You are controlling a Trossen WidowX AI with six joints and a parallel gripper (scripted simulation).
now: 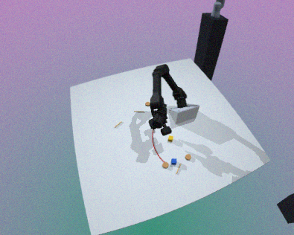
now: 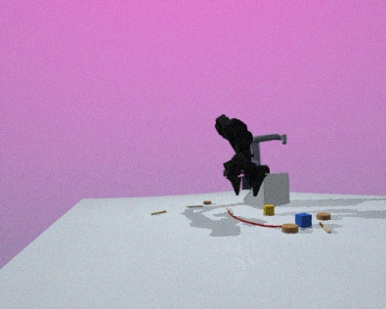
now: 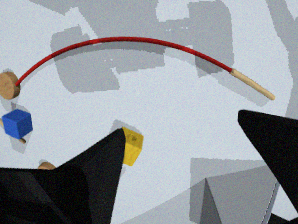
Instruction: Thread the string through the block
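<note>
The thin wooden stick [image 3: 253,84] [image 2: 228,210] lies flat on the table at the end of the red string [image 1: 155,149] [image 2: 253,223] [image 3: 127,42]. The string curves to a round wooden button [image 1: 165,164] [image 2: 289,228] [image 3: 7,86]. My gripper [image 1: 159,127] [image 2: 246,188] [image 3: 182,124] is open and empty. It hangs a little above the table, over the stick end of the string. The yellow block [image 1: 184,113] [image 2: 273,190] stands on the table near the gripper. I cannot make out its hole.
A blue cube [image 1: 173,161] [image 2: 303,220] [image 3: 16,124] sits by the string's button. Another button [image 1: 187,157] [image 2: 323,215] and a loose stick [image 1: 178,169] [image 2: 324,227] lie nearby. Two loose sticks [image 1: 118,124] [image 1: 139,111] lie further left.
</note>
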